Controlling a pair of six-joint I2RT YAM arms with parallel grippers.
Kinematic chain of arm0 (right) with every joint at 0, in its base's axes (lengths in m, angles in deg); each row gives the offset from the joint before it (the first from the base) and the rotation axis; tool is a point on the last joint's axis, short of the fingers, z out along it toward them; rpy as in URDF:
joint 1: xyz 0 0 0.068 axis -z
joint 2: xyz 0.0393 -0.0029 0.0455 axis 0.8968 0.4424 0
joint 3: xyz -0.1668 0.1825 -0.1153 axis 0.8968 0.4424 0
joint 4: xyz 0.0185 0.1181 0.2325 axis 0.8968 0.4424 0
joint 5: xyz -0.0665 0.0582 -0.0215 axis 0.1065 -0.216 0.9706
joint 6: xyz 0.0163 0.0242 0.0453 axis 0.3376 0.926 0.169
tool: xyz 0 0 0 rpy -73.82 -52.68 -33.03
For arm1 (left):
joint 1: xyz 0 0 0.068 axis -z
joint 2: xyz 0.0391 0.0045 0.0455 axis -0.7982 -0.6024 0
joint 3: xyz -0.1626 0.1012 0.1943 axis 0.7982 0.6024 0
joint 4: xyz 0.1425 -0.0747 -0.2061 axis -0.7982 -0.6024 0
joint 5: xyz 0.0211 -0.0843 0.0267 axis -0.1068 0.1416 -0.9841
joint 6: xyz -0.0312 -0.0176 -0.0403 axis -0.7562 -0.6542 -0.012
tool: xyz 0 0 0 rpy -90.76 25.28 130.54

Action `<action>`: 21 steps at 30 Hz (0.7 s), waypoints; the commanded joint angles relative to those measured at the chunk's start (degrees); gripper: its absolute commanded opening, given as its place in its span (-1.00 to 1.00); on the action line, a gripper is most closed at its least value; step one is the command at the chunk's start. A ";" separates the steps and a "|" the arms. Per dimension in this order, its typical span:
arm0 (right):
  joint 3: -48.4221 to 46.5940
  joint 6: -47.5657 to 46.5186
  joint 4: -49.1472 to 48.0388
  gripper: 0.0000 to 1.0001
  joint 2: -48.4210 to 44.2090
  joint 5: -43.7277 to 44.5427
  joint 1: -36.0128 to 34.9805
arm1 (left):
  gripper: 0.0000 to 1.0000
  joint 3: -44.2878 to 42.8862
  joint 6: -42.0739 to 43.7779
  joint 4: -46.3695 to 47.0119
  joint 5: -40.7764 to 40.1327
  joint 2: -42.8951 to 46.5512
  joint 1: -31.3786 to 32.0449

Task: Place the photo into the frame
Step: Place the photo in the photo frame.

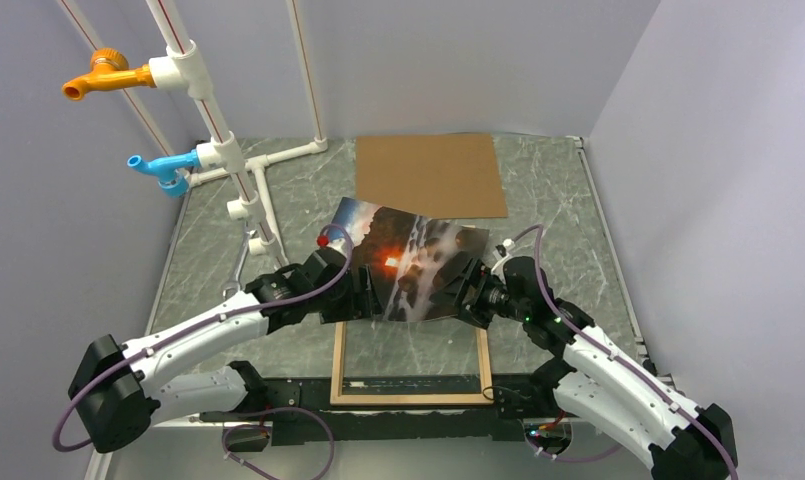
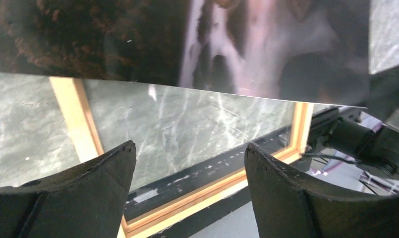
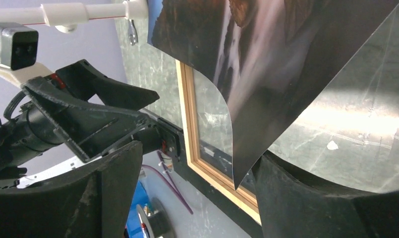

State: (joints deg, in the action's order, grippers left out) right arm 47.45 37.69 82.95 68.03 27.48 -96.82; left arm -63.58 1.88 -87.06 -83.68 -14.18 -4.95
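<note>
Standing by the table (image 1: 563, 230), I begin at the left, where a white pipe stand carries an orange tap (image 1: 96, 75) and a blue tap (image 1: 163, 168); they have no part in this job. Next is the left gripper (image 2: 190, 146). Its two fingers are wide apart with nothing between them, and the near edge of the photo passes just beyond the tips.

The photo (image 1: 410, 258) is in the middle, picture side up and turned a little askew. Its near part is over the far strip of the frame (image 1: 336, 362), so it is not yet inside. From the wrist views this near edge looks raised off the table, and one corner curls downward. Behind it the brown backing board (image 1: 430, 175) lies flat and apart.

On the right, the right gripper (image 3: 198, 151) also has its fingers spread. The curled corner ends just beside one finger (image 3: 306, 198), perhaps touching it, but it is not pinched.

I judge the print to be very light, thin and floppy, so it will sag if held at one corner only. Its glossy face is probably slippery and marks easily. It seems better to take it at two opposite edges, near the middle of each, with a gentle pinch. It should then be kept level while it is lowered square into the frame.
</note>
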 commanded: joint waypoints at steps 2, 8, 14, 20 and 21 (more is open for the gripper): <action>0.69 -2.00 2.30 0.77 -0.81 1.41 -0.64 | 0.67 3.29 -5.52 -3.28 -8.94 2.97 0.42; 1.87 -4.08 7.59 0.99 -1.35 2.93 -0.80 | 0.73 5.33 -6.93 -11.19 -17.23 4.19 -0.40; 0.45 -5.11 12.79 0.99 -4.84 6.58 -0.79 | 0.72 10.54 -4.14 -1.75 -10.65 2.91 -8.07; -3.38 -6.83 18.72 0.99 -6.67 10.09 -0.77 | 0.70 14.10 -4.85 6.77 -7.08 2.64 -13.27; -3.56 -6.98 19.06 0.99 -6.97 10.58 -0.78 | 0.69 14.99 -5.52 8.20 -6.94 3.06 -13.96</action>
State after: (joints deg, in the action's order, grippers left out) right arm 47.60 32.44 97.90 62.58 34.54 -97.33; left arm -50.51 -3.19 -87.54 -93.32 -11.76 -16.29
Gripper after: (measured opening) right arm 0.993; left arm 0.853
